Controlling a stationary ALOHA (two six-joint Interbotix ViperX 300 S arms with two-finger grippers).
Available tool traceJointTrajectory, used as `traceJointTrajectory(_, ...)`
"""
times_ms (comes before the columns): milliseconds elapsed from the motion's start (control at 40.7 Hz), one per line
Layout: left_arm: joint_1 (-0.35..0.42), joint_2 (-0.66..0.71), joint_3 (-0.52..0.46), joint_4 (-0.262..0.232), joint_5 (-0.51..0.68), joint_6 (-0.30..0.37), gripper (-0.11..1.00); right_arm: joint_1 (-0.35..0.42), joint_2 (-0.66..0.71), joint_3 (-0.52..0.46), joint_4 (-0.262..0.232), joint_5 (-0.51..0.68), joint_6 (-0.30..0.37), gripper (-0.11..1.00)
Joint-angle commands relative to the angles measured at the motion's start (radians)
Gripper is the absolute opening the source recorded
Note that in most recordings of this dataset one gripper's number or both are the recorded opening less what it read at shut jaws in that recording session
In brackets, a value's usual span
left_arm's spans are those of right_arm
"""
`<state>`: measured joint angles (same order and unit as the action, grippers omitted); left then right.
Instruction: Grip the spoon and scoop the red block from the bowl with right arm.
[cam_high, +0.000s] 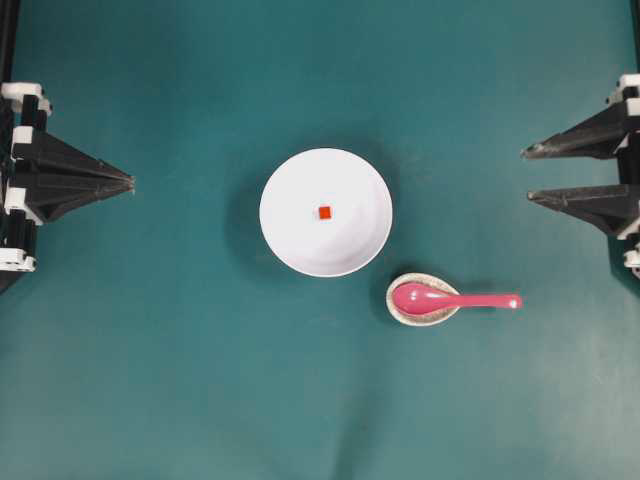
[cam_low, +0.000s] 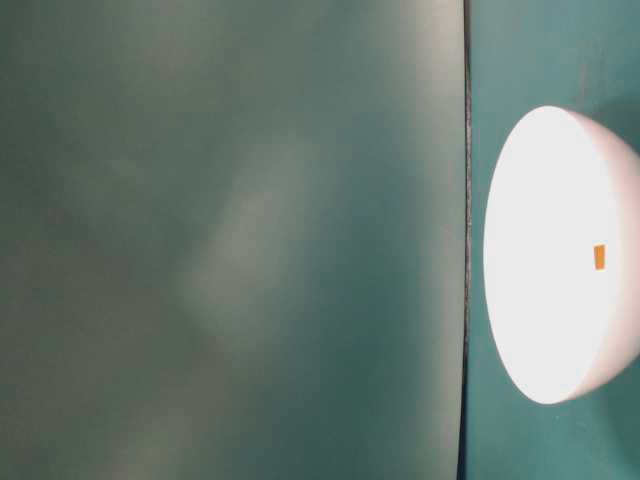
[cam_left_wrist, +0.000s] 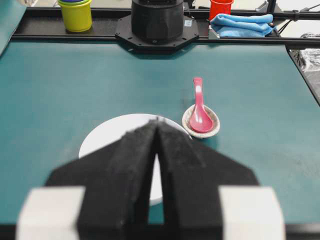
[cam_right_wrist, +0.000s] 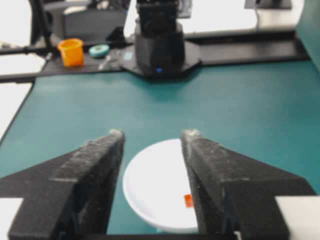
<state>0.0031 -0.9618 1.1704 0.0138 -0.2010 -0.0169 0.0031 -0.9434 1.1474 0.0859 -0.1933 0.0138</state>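
The pink spoon lies with its scoop in a small speckled oval dish, handle pointing right; it also shows in the left wrist view. The white bowl sits mid-table with the tiny red block at its centre. My right gripper is open and empty at the right edge, well apart from the spoon. In its wrist view the right gripper frames the bowl and block. My left gripper is shut and empty at the left edge. The left gripper hides the block.
The speckled dish sits just right of the bowl. A yellow cup, red cup and blue cloth stand beyond the mat. An orange cup stands beside the other arm's base. The table-level view shows the bowl and block.
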Motion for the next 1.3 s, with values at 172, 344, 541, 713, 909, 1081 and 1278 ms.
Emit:
traceJointTrajectory(172, 0.000, 0.008, -0.028, 0.002, 0.000, -0.005, 0.00, 0.097, 0.137, 0.051, 0.103, -0.173, 0.000, 0.54)
traceJointTrajectory(344, -0.002, 0.008, -0.026, 0.002, 0.003, -0.005, 0.00, 0.241, 0.310, 0.132, 0.247, -0.500, 0.000, 0.53)
traceJointTrajectory(541, 0.000, 0.006, -0.028, 0.002, 0.003, -0.005, 0.00, 0.423, 0.528, 0.178, 0.460, -0.825, 0.000, 0.54)
traceJointTrajectory(713, -0.002, 0.003, -0.029, 0.002, 0.003, -0.006, 0.00, 0.561, 0.703, 0.184, 0.630, -0.917, -0.002, 0.54)
traceJointTrajectory(909, -0.002, -0.002, -0.031, 0.002, 0.018, -0.011, 0.00, 0.624, 0.810, 0.186, 0.669, -0.917, -0.002, 0.54)
traceJointTrajectory(1081, -0.002, -0.009, -0.031, 0.002, 0.048, -0.029, 0.00, 0.637, 0.850, 0.195, 0.669, -0.894, -0.002, 0.54)
traceJointTrajectory(1278, -0.002, -0.017, -0.032, 0.002, 0.052, -0.034, 0.00, 0.653, 0.879, 0.201, 0.667, -0.877, -0.002, 0.54)
